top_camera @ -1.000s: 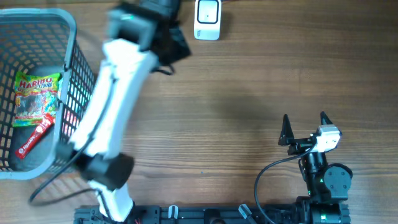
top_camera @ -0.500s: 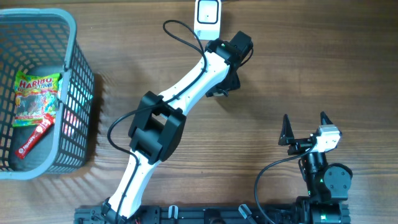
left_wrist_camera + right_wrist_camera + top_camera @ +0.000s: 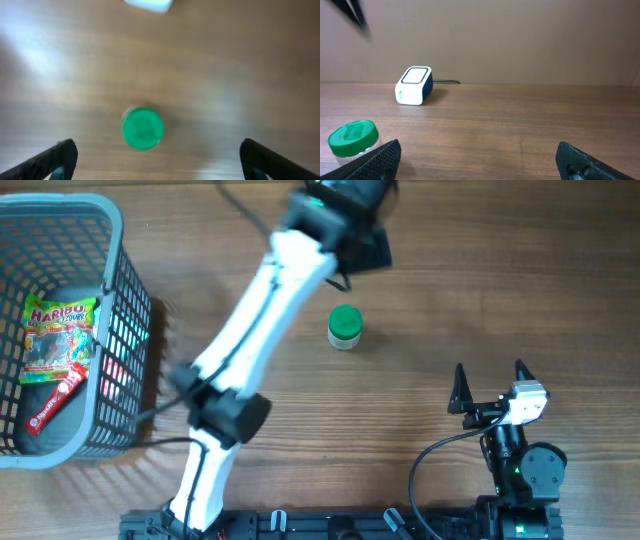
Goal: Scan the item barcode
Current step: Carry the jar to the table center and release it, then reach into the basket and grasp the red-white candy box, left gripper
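Standing clear of left hand (image 3: 159, 161): green-lidded jar (image 3: 143, 128)

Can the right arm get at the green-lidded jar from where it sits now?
Probably yes: the right tool stands open, and only bare table lies between it and the green-lidded jar.

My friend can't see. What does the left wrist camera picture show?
A small jar with a green lid stands on the wooden table, seen blurry from above. The left tool pokes two dark fingertips in at the bottom corners, spread wide, not touching it.
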`<state>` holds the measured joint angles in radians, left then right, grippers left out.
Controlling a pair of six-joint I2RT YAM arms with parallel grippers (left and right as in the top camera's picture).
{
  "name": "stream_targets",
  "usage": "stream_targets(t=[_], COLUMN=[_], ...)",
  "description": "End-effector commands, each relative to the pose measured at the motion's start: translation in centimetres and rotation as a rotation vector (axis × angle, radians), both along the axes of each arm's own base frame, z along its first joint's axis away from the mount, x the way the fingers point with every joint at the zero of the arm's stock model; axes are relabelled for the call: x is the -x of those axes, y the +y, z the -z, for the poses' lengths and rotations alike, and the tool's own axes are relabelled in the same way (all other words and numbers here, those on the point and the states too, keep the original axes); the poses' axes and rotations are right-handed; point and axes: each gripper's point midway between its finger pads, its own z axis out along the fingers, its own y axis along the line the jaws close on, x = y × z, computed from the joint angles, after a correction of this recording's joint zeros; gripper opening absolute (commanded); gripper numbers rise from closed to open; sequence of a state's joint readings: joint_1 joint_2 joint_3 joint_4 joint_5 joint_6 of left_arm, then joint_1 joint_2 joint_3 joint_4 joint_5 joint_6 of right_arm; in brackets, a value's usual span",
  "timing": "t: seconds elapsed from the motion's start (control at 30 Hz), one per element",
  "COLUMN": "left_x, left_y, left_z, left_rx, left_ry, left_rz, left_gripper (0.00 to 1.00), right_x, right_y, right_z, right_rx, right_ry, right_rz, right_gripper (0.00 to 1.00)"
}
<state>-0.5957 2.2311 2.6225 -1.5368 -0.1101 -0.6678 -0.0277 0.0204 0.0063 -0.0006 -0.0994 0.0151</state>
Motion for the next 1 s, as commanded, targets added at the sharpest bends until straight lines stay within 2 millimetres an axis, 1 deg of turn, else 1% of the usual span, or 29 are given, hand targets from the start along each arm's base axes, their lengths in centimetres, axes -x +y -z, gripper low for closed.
stream_targets(t=[0.0, 0.03, 0.07, 0.1, 0.13, 0.17, 0.2, 0.23, 0.27, 0.3, 0.33, 0.4, 0.43, 0.47, 0.53, 0.57, 0.6, 0.67, 0.7, 0.73, 0.77, 0.8, 0.87, 0.9, 0.97], left_x=[2.0, 2.7, 3.9, 4.6, 5.3, 5.7, 6.0, 6.3, 6.6, 6.9, 7.2, 8.0, 8.5, 9.4, 11.9, 15.0, 17.5, 21.2, 22.3, 23.9, 24.9, 25.1, 24.8, 23.1, 21.3], left_y=[14.6, 17.4, 21.9, 24.2, 27.6, 29.6, 32.3, 35.1, 37.2, 39.7, 41.4, 43.4, 43.7, 43.4, 42.5, 41.7, 41.5, 41.4, 41.6, 42.2, 43.2, 44.0, 45.7, 46.5, 47.4], left_z=[-18.0, -19.7, -21.7, -22.5, -23.2, -23.3, -23.2, -22.4, -21.5, -19.7, -18.1, -16.6, -16.9, -17.9, -20.7, -23.3, -25.3, -29.2, -30.4, -31.4, -31.5, -30.7, -27.8, -26.3, -23.9], left_rx=[0.01, -0.004, 0.001, 0.012, 0.042, 0.069, 0.098, 0.099, 0.085, 0.059, 0.034, -0.013, -0.019, -0.019, -0.025, -0.037, -0.056, -0.11, -0.127, -0.142, -0.16, -0.173, -0.197, -0.221, -0.244], left_ry=[-0.458, -0.503, -0.548, -0.565, -0.577, -0.577, -0.57, -0.544, -0.512, -0.449, -0.393, -0.338, -0.345, -0.375, -0.462, -0.555, -0.636, -0.813, -0.87, -0.93, -0.95, -0.925, -0.822, -0.752, -0.653], left_rz=[-0.261, -0.306, -0.388, -0.439, -0.528, -0.581, -0.637, -0.707, -0.767, -0.84, -0.892, -0.957, -0.967, -0.972, -0.976, -1.017, -1.064, -1.122, -1.154, -1.244, -1.342, -1.415, -1.585, -1.572, -1.58], left_gripper=[1.0, 1.0, 1.0, 1.0, 1.0, 1.0, 1.0, 1.0, 1.0, 1.0, 1.0, 1.0, 1.0, 1.0, 1.0, 1.0, 1.0, 1.0, 1.0, 1.0, 1.0, 1.0, 1.0, 1.0, 1.0], right_x=[0.0, 0.0, 0.0, 0.0, 0.0, 0.0, 0.0, 0.0, 0.0, 0.0, 0.0, 0.0, 0.0, 0.0, 0.0, 0.0, 0.0, 0.0, 0.0, 0.0, 0.0, 0.0, 0.0, 0.0, 0.0], right_y=[-0.2, -0.2, -0.2, -0.2, -0.2, -0.2, -0.2, -0.2, -0.2, -0.2, -0.2, -0.2, -0.2, -0.2, -0.2, -0.2, -0.2, -0.2, -0.2, -0.2, -0.2, -0.2, -0.2, -0.2, -0.2], right_z=[-0.2, -0.2, -0.2, -0.2, -0.2, -0.2, -0.2, -0.2, -0.2, -0.2, -0.2, -0.2, -0.2, -0.2, -0.2, -0.2, -0.2, -0.2, -0.2, -0.2, -0.2, -0.2, -0.2, -0.2, -0.2], right_rx=[-0.013, -0.013, -0.013, -0.013, -0.013, -0.013, -0.013, -0.013, -0.013, -0.013, -0.013, -0.013, -0.013, -0.013, -0.013, -0.013, -0.013, -0.013, -0.013, -0.013, -0.013, -0.013, -0.013, -0.013, -0.013], right_ry=[-0.008, -0.008, -0.008, -0.008, -0.008, -0.008, -0.008, -0.008, -0.008, -0.008, -0.008, -0.008, -0.008, -0.008, -0.008, -0.008, -0.008, -0.008, -0.008, -0.008, -0.008, -0.008, -0.008, -0.008, -0.008], right_rz=[0.01, 0.01, 0.01, 0.01, 0.01, 0.01, 0.01, 0.01, 0.01, 0.01, 0.01, 0.01, 0.01, 0.01, 0.01, 0.01, 0.01, 0.01, 0.01, 0.01, 0.01, 0.01, 0.01, 0.01, 0.01], right_gripper=[1.0, 1.0, 1.0, 1.0, 0.99, 1.0, 1.0, 1.0, 1.0, 0.99, 1.0, 1.0, 1.0, 1.0, 1.0, 1.0, 1.0, 1.0, 1.0, 1.0, 1.0, 1.0, 1.0, 1.0, 1.0])
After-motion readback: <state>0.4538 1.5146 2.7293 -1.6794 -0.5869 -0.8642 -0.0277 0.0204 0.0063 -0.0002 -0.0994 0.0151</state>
